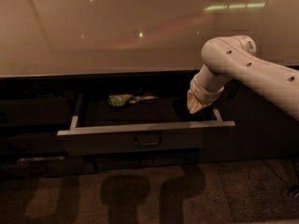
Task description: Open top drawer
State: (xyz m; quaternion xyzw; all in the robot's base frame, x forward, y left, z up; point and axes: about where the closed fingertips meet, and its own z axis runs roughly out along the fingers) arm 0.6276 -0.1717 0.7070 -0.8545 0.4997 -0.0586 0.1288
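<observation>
The top drawer is a wide dark grey drawer below the countertop. It stands pulled out, with a pale top rim and pale sides, and a small rectangular loop handle at the middle of its front. My white arm reaches in from the right. My gripper hangs at the arm's tan end, over the drawer's right inner part, behind the front and to the right of the handle. It is apart from the handle.
A green packet lies at the back of the drawer. A pale glossy countertop overhangs it. Narrower dark drawer fronts lie to the left, a dark cabinet front to the right, and dark carpet below.
</observation>
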